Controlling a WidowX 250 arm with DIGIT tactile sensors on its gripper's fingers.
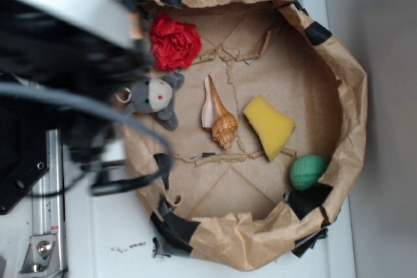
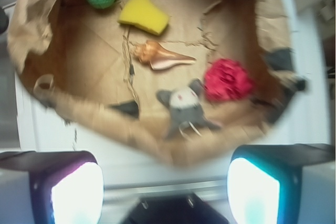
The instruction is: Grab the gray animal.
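Field notes, from the remote station.

Landmark: the gray animal (image 1: 156,97), lying against the inner wall of the brown paper bin (image 1: 345,89). The wrist view shows it face up, pale muzzle with a red dot, ears toward the bin's middle, its body running toward the rim nearest my arm.

Gripper (image 2: 165,187): jaws spread wide, nothing between them. Both pads sit at the bottom of the wrist view with the bin wall and the animal showing in the gap, so I judge the tool is high and outside the rim, not yet down among the objects. The exterior view only gives me the blurred bulk of the arm over that same edge.

Neighbours, relative to the animal:
- red ruffled ball (image 1: 174,42) just beside its head, possibly touching; too soft to tell.
- tan seashell (image 1: 219,116) near, on the side toward the bin's middle, clearly apart.
- yellow sponge wedge (image 1: 270,125) beyond the shell.
- green ball (image 1: 307,171) well apart, at the far wall.

Judgement: the wide jaws suit a soft, lumpy toy. The awkward part is the animal hugging the wall; coming down, one finger may snag the crumpled paper or the red ball. I'd move inward past the rim before descending. Approach stage only; no contact.
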